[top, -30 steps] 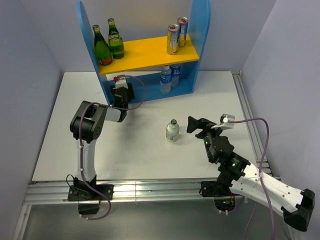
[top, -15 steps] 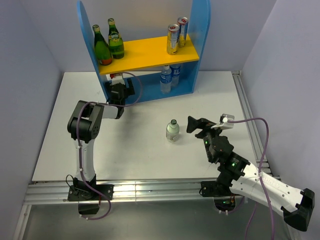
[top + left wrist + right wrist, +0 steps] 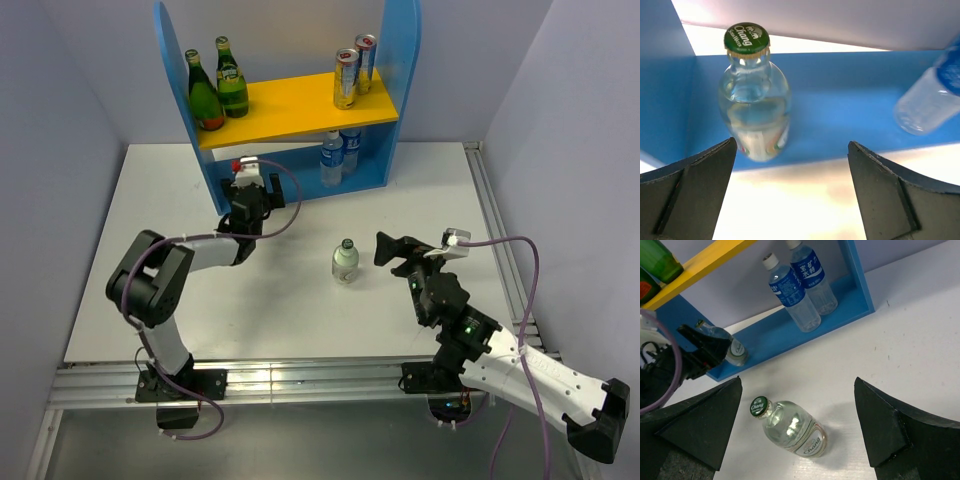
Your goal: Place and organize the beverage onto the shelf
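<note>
Pale lilac walls close in a white table (image 3: pixel 120 290), with the blue shelf unit (image 3: pixel 400 60) at its far edge. The left gripper (image 3: pixel 791 150) hangs at the lower bay, jaws wide apart and holding nothing. A clear glass bottle with a green cap (image 3: pixel 755 105) stands upright just beyond its fingertips, toward the left finger and touching neither. The blue side wall is close on that side, so I judge a straight pull-back safest, without swinging sideways.

Ahead and to the right of this gripper stand two plastic water bottles with blue labels (image 3: pixel 802 287). Green glass bottles (image 3: pixel 218 90) and tall cans (image 3: pixel 353 68) stand at the two ends of the yellow-orange board (image 3: pixel 290 105) above.

The right gripper (image 3: pixel 798 382), also spread and empty, hovers to the right of a second green-capped glass bottle (image 3: pixel 792 427) on the table. The left arm likely blocks its way to the bay.
</note>
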{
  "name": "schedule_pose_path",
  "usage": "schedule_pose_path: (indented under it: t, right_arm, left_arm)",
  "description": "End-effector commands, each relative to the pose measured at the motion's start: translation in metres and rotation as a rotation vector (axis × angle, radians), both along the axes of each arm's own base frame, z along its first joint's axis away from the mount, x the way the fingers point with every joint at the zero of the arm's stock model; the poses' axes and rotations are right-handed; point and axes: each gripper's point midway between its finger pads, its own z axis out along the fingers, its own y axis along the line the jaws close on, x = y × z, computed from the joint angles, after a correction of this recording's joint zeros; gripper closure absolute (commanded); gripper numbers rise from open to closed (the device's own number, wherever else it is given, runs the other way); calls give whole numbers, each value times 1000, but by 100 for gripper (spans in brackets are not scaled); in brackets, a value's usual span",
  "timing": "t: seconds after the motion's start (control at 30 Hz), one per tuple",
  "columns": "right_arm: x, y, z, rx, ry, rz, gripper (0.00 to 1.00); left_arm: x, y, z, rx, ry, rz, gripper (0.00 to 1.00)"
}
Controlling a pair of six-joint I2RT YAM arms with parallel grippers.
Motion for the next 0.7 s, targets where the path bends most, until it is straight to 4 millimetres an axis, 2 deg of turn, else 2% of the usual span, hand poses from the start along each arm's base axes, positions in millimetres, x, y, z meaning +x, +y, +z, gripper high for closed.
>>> schedule_pose_path:
  t: [0.0,0.03,0.07,0.1,0.13,0.17,0.2,0.23,0.3,0.33,0.37,0.4,0.47,0.5,0.67]
  right_arm:
    - [-1,1,5,41,-19,2,0]
    - [-1,0,5,41,-20,-1,0]
    - [-1,0,5,42,-20,-1,0]
    - [-2,-1,5,45,-22,-1,0]
    - [-2,-1,5,46,-23,-3,0]
    - [-2,-1,5,49,-24,0,0]
    - [-2,0,5,51,-27,2,0]
    - [-1,0,4,49,-24,2,0]
    - [-1,0,4,47,-21,-1,0]
    - [-1,1,3,41,-15,-1,0]
    - [-1,0,4,41,-15,-3,0]
    - [-1,0,3,40,-14,-6,0]
    - [-1,-3,3,44,-16,-12,0]
    - [-2,-4,4,51,-21,-13,0]
    - [-2,-4,4,54,-22,-15,0]
  left_arm:
    - [-22,16,11,-22,-11,77,1]
    - [-28,18,6,-20,10,76,1]
    - [-34,19,11,-41,1,79,1]
    - [-46,20,-2,-30,28,71,1]
    - [-54,14,-5,-37,35,28,1]
    - [-60,6,6,-49,-2,-21,1]
    - [-78,-7,-5,-37,13,-83,1]
    - [-87,-20,-5,-37,7,-144,1]
    - [-119,-74,-2,-11,-17,-417,1]
    - [-131,-88,-1,-2,-32,-488,1]
    - [-155,-104,-10,31,-39,-620,1]
    - [-177,-127,7,-6,-129,-718,1]
    - [-200,-144,4,-67,-121,-825,1]
    - [-209,-156,6,-80,-122,-906,1]
    - [-221,-187,-5,-74,-90,-1002,1]
